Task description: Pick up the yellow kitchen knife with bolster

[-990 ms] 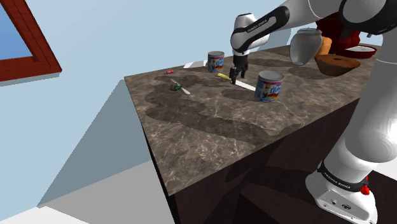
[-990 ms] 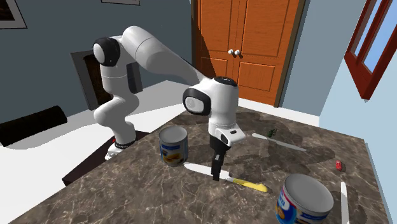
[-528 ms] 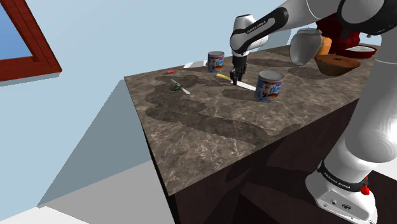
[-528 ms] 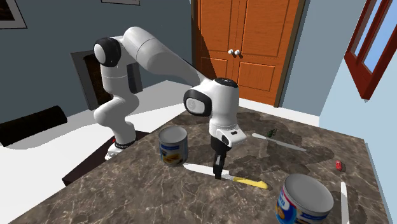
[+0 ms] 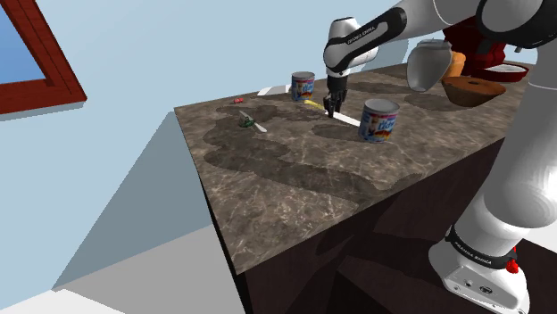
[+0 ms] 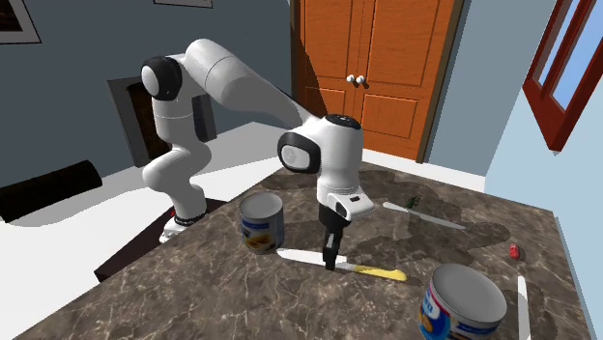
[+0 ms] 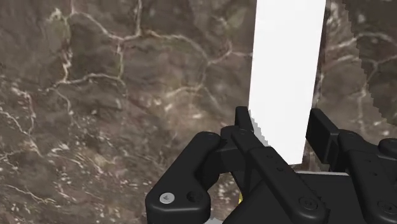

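On dark veined counter (image 6: 213, 299), between cans (image 6: 263, 220), knife (image 6: 375, 274) lay flat or barely raised; couldn't tell. Your gripper (image 6: 331, 263) was clamped across blade beside handle. Judged stiff, light, slick; hold near bolster suited balance, pivoting was risk. Looked slim: white blade, yellow handle.

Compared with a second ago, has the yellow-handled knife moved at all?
Yes, slightly. In the second exterior view the knife has its yellow end higher, farther from the lower-right can; the gripper is shut on its blade.
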Motion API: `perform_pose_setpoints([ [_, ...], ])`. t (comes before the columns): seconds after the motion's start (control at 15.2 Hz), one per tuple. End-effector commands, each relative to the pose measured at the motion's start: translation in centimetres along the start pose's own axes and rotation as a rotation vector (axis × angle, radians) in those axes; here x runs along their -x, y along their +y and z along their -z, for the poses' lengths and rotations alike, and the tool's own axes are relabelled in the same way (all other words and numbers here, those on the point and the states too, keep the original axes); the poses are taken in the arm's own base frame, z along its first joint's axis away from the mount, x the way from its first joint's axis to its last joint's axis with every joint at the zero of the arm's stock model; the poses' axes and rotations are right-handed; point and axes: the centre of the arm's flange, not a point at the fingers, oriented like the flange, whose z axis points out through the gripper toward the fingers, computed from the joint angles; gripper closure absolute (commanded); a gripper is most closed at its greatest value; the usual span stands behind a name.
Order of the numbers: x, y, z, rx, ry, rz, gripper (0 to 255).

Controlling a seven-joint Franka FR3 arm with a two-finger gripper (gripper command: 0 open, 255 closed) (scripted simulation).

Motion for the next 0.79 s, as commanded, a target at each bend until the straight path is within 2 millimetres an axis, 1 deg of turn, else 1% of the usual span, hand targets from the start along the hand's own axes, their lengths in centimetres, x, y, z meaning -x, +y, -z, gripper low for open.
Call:
perform_pose_setpoints([
  [0.0,0.0,0.1,1.0,0.000,-0.001,0.000,255],
  [0.73,-0.1,0.6,6.8,0.000,-0.001,0.000,255],
])
